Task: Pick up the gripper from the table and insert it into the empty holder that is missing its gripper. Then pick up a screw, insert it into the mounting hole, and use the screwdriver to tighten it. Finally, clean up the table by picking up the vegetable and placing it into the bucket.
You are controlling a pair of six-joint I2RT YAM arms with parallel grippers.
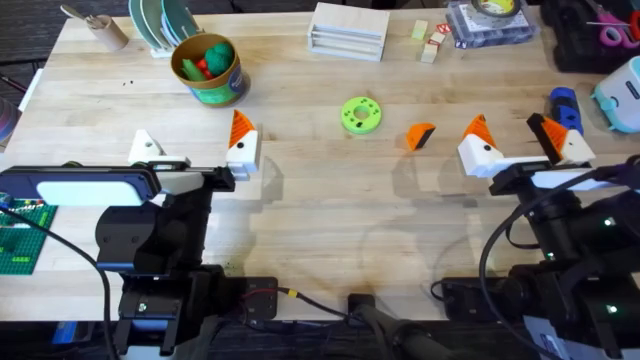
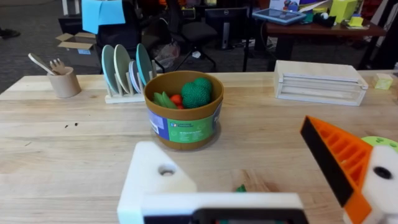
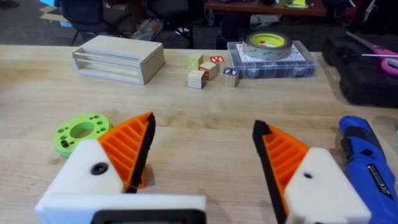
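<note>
Your left gripper spread wide, bare holder, right gripper wide and empty, loose orange gripper beside green disc

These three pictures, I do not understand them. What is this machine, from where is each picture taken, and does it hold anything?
It is a robot with two arms at a wooden table. One picture looks down from above; the other two come from a camera on each wrist.

The left gripper has two white mounts: one bears an orange tip, while the holder is bare. The right gripper has both orange tips. Both stand open and hold nothing.

On the table lie the loose orange gripper, a green disc with holes, the blue screwdriver, and the bucket with toy vegetables inside. Farther back are a wooden box, a plate rack and a tan cup.
</note>
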